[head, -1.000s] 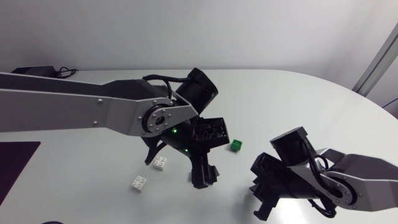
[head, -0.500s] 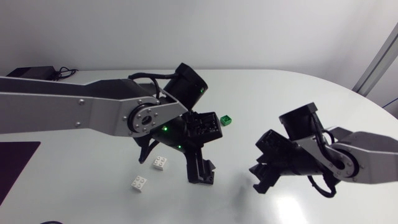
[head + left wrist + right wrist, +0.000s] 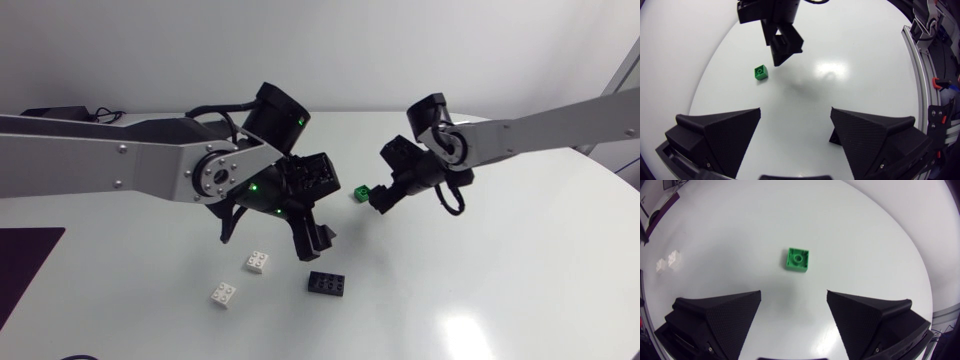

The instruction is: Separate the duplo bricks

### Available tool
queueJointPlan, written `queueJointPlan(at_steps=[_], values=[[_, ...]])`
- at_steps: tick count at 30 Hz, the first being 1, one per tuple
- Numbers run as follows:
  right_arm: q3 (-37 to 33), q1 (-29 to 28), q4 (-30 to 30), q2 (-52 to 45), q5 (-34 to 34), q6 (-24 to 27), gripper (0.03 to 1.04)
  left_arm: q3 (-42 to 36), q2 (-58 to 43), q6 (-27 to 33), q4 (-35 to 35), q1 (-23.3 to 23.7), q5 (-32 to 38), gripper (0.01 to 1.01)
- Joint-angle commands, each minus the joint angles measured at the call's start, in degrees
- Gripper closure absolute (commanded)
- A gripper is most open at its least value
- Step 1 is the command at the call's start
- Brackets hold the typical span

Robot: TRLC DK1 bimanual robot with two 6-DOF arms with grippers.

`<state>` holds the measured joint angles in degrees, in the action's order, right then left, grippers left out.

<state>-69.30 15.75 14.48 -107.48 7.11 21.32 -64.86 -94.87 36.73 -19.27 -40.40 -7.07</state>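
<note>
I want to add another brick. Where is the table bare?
Bare: the wide stretch right of the black brick, nearer than the right gripper. Crowded: the middle, around the left gripper, green brick and two white bricks.

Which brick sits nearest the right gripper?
The green brick, the only one just ahead of the right gripper's open fingers. The black brick and both white bricks lie over by the left gripper.
</note>
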Motion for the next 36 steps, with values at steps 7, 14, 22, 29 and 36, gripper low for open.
queueJointPlan(at_steps=[7, 14, 22, 29, 36], values=[[-19.1, 1.4, 5.2, -15.2, -0.2, -2.9, 0.09, 3.5, -0.8, -1.0, 1.7, 2.3, 0.2, 0.054], [-24.7, 2.4, 8.0, -19.5, -2.7, -3.9, 0.12, 4.0, -1.1, -1.0, 2.5, 3.4, 0.2, 0.054], [-22.6, 2.2, 9.8, -19.9, -3.7, -4.5, 0.12, 4.0, -1.1, -1.0, 3.3, 3.1, 0.2, 0.054], [-22.3, 2.8, 10.3, -21.5, -3.6, -5.2, 0.18, 4.0, -1.3, -1.1, 3.5, 2.7, 0.2, 0.054], [-22.4, 3.3, 12.1, -21.8, -3.6, -6.4, 0.26, 4.0, -0.8, -1.1, 3.5, 2.6, 0.2, 0.054]])
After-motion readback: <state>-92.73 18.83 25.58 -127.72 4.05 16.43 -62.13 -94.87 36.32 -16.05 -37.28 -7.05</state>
